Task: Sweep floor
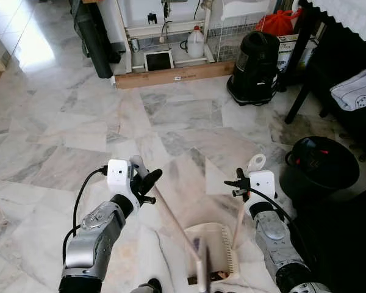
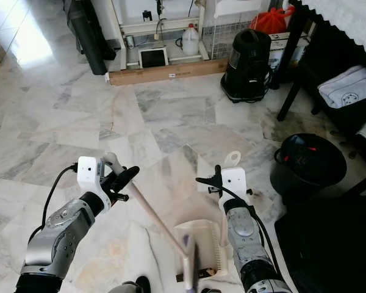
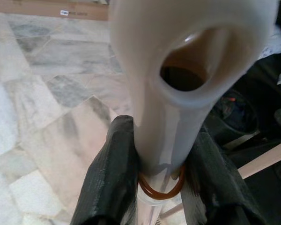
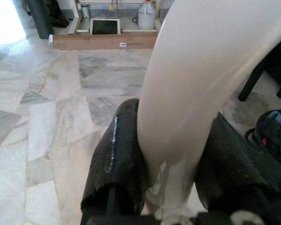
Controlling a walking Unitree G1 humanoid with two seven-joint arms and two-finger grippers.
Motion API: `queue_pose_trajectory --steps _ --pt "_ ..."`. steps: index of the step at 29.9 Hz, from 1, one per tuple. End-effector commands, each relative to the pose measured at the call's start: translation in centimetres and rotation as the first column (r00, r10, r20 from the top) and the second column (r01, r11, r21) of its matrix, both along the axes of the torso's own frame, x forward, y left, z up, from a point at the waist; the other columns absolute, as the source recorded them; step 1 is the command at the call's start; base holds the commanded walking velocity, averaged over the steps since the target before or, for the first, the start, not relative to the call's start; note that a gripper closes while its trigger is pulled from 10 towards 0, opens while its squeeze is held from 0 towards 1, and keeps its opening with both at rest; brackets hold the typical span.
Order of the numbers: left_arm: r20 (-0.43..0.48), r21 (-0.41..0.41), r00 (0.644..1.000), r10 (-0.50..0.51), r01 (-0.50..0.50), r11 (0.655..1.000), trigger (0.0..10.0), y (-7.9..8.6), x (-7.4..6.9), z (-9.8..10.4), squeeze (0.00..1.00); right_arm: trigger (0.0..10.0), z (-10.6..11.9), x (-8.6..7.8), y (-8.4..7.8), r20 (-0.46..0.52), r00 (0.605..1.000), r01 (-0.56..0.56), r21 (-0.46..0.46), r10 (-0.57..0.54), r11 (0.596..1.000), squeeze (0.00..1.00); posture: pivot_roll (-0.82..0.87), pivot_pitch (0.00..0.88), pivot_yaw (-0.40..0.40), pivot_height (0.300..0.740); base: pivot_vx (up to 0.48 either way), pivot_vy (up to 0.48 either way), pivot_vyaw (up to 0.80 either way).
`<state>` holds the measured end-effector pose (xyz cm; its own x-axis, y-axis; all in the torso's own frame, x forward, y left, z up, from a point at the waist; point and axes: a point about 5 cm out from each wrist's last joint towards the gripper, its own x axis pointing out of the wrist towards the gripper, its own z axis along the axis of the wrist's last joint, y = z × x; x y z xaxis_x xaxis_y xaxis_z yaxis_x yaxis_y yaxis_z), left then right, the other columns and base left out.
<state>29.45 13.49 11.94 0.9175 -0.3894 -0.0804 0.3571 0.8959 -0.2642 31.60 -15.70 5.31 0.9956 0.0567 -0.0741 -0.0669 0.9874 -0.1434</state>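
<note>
A marble floor (image 1: 79,122) is seen below the robot. A black vacuum (image 1: 254,59) stands at the far right, and a black bucket (image 1: 320,163) is placed nearer, on the right. Between the arms, a cream dustpan (image 1: 212,250) is resting low on the floor, and some dark debris is seen at its lower edge. Its handle (image 1: 240,213) is grasped by the right gripper (image 1: 239,181), whose fingers (image 4: 117,159) are clenched around it. The broom (image 1: 174,220) is held slanted by the left gripper (image 1: 147,180), closed around its handle, with the lower end over the dustpan.
</note>
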Motion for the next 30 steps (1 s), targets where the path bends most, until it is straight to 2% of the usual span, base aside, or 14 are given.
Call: queue_pose_trajectory --steps 1,6,10,11,14,17,19,20,23,27,30 --pt "0.069 -0.017 0.997 0.032 -0.031 0.999 10.0 0.4 0.1 1.3 0.00 10.0 -1.5 -0.8 0.5 -0.079 0.997 -0.023 0.010 0.023 1.000 0.00 0.09 0.189 0.057 0.740 0.000 0.000 0.00" --pt "0.187 -0.005 0.971 0.148 -0.150 0.989 10.0 1.4 0.3 3.0 0.00 10.0 -1.5 -0.8 0.5 -0.078 0.997 -0.016 0.016 0.017 1.000 0.00 0.09 0.184 0.057 0.740 0.000 0.000 0.00" --pt "0.233 0.037 0.957 0.175 -0.189 0.981 10.0 1.8 0.3 3.4 0.00 10.0 -1.4 -0.8 0.4 -0.072 0.997 -0.008 0.019 0.009 1.000 0.00 0.09 0.178 0.057 0.740 0.000 0.000 0.00" --pt "0.277 0.067 0.938 0.207 -0.234 0.970 10.0 2.1 0.3 3.8 0.00 10.0 -1.3 -0.7 0.1 -0.065 0.998 0.012 0.033 -0.010 0.999 0.00 0.09 0.173 0.057 0.740 0.000 0.000 0.00" --pt "0.336 0.137 0.910 0.245 -0.304 0.943 10.0 2.7 0.3 3.9 0.00 10.0 -1.2 -0.6 -0.3 -0.059 0.998 0.040 0.050 -0.037 0.998 0.00 0.09 0.167 0.056 0.740 0.000 0.000 0.00" --pt "0.349 0.129 0.886 0.305 -0.368 0.921 10.0 3.5 0.2 3.5 0.00 10.0 -0.9 -0.5 -0.5 -0.042 0.997 0.066 0.062 -0.064 0.996 0.00 0.08 0.158 0.051 0.740 0.000 0.000 0.00" --pt "0.358 0.145 0.880 0.311 -0.382 0.913 10.0 3.7 0.1 3.4 0.00 10.0 -0.8 -0.5 -0.7 -0.034 0.996 0.080 0.076 -0.077 0.994 0.00 0.08 0.154 0.050 0.740 0.000 0.000 0.00" --pt "0.372 0.174 0.874 0.313 -0.397 0.901 10.0 3.9 0.0 3.3 0.00 10.0 -0.5 -0.3 -1.0 -0.024 0.994 0.110 0.116 -0.108 0.987 0.00 0.08 0.146 0.047 0.740 0.000 0.000 0.00" --pt "0.371 0.197 0.877 0.304 -0.395 0.897 10.0 4.0 0.0 2.9 0.00 10.0 0.0 0.0 -1.4 -0.013 0.990 0.144 0.163 -0.144 0.976 0.00 0.08 0.132 0.042 0.740 0.000 0.000 0.00" --pt "0.345 0.280 0.914 0.213 -0.317 0.906 10.0 3.0 0.1 2.0 0.00 10.0 0.6 0.5 -1.5 0.006 0.989 0.143 0.158 -0.145 0.977 0.00 0.08 0.112 0.040 0.740 0.000 0.000 0.00" --pt "0.341 0.287 0.919 0.199 -0.304 0.909 10.0 2.7 0.0 1.6 0.00 10.0 0.9 0.7 -1.5 0.023 0.988 0.145 0.166 -0.150 0.975 0.00 0.08 0.104 0.042 0.740 0.000 0.000 0.00"
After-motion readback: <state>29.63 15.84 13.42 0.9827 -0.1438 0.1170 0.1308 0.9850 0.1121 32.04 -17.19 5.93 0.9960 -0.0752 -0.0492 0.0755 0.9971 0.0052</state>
